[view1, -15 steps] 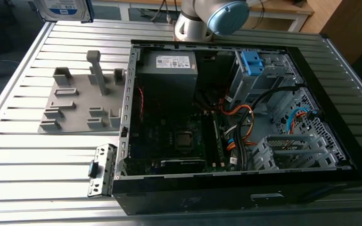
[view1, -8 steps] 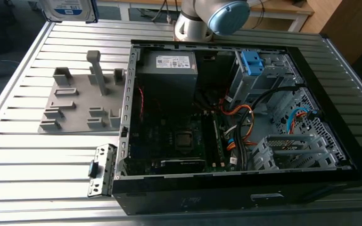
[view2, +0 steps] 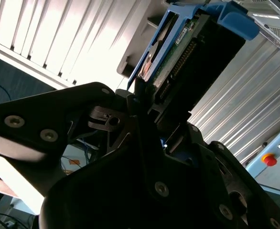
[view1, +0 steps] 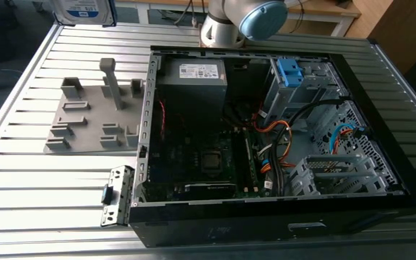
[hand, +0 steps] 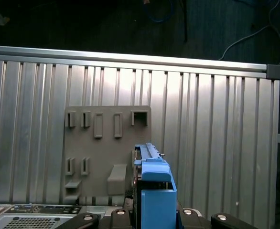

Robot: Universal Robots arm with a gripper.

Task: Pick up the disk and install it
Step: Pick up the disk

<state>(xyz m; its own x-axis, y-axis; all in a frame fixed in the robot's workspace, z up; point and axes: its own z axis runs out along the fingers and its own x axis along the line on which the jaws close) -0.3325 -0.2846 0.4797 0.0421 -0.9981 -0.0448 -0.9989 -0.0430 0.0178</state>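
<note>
the pick-up part looks done and the carry is in hand. the disk (view1: 85, 11), a flat silver hard drive with a white-and-blue label and a bright blue plastic rail frame, hangs clear of the slatted aluminium bench (view1: 49, 206). it sits at the far edge on the exterior view's left, with its label face toward that camera.

in the second wrist view the black end effector (view2: 148, 101) is pinching the disk (view2: 178, 52) by one end. its fingers (view2: 139, 93) are pressed against the drive's sides, and the blue frame and the circuit-board edge stick out beyond them. in the first wrist view the blue rail (hand: 154, 191) stands edge-on. behind it on the bench lies the grey moulded fixture plate (hand: 106, 143) with its slots and posts.

the disk is well apart from the open black computer case (view1: 266, 227), with the fixture plate (view1: 92, 116) lying beside the case, so nothing of the install is done yet. inside the case, a grey metal drive cage (view1: 294, 92) carries a bare blue bracket (view1: 287, 73), and a second perforated cage (view1: 331, 173) lies nearer the front. i cannot tell which of them is meant for the disk.

in my judgement, seating the disk calls for a firm grip and rails square to the cage opening. it also calls for a path clear of the orange and black cables (view1: 280, 135) looped beside the cages.
</note>
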